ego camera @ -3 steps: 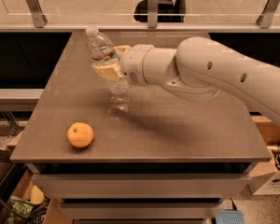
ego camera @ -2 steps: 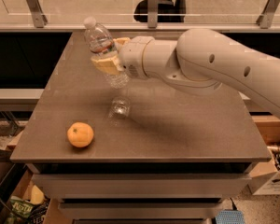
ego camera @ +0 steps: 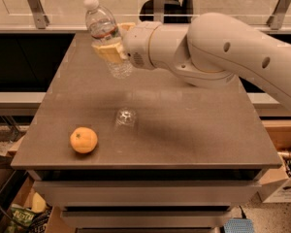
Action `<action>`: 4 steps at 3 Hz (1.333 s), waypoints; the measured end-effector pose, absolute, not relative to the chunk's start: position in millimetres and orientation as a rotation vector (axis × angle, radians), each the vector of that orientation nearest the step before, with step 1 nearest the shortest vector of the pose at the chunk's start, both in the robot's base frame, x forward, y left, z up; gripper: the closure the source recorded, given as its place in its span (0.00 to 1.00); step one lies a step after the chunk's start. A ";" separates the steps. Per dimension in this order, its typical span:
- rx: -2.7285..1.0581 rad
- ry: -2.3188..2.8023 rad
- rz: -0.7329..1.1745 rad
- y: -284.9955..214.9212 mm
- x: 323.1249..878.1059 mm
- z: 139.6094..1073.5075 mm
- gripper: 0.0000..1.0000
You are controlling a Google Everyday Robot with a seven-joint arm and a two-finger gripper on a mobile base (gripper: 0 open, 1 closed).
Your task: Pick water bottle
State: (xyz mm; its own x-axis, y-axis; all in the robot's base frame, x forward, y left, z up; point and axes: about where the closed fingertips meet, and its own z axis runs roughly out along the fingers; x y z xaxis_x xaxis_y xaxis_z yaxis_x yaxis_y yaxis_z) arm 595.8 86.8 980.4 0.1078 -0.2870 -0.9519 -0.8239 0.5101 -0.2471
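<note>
Orange [ego camera: 84, 140] sits on the table [ego camera: 208, 130] at about 8 o'clock, near the front edge, nothing touching it. Water bottle [ego camera: 105, 35] is up in the air over the 11 o'clock part of the tabletop, clear of the surface and tilted, white cap pointing to 11 o'clock, base to 5 o'clock. Gripper [ego camera: 109, 50] is clamped around the bottle's middle just under the label band, yellowish pads pressed on the plastic. Bright spot [ego camera: 126, 118] on the tabletop below the bottle, at 5 o'clock from it. White arm [ego camera: 223, 52] comes in from 3 o'clock.
</note>
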 end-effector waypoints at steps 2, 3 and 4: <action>-0.989 1.467 0.462 87.2 599.0 1014.7 1.00; -0.979 1.471 0.401 90.2 602.7 1040.4 1.00; -0.979 1.471 0.401 90.2 602.7 1040.5 1.00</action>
